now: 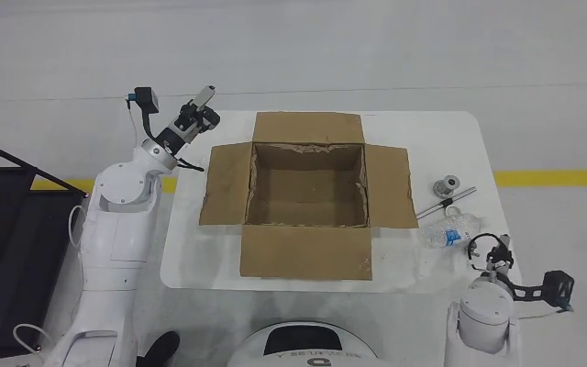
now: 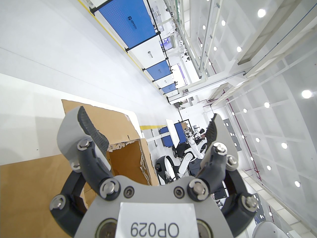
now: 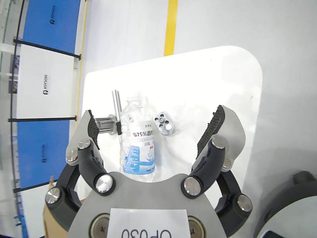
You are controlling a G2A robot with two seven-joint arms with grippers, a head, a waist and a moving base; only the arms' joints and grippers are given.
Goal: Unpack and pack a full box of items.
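An open cardboard box (image 1: pixel 307 186) with its flaps spread flat sits mid-table; its inside looks bare. A clear plastic bottle (image 1: pixel 451 229) (image 3: pixel 138 137) with a blue-and-white label lies on the table to the right of the box. Beside it lie a thin metal rod (image 1: pixel 448 203) (image 3: pixel 116 110), a spool-shaped metal part (image 1: pixel 447 185) (image 3: pixel 105 125) and a small drilled metal block (image 3: pixel 164 124). My left gripper (image 1: pixel 204 101) (image 2: pixel 148 125) is open, off the table's far left corner, beside a box flap (image 2: pixel 106 127). My right gripper (image 1: pixel 486 252) (image 3: pixel 156 125) is open above the bottle, holding nothing.
The white table (image 1: pixel 431 138) has rounded corners. A yellow floor line (image 1: pixel 541 177) runs past the table on both sides. A black frame (image 1: pixel 18 174) stands on the floor at far left.
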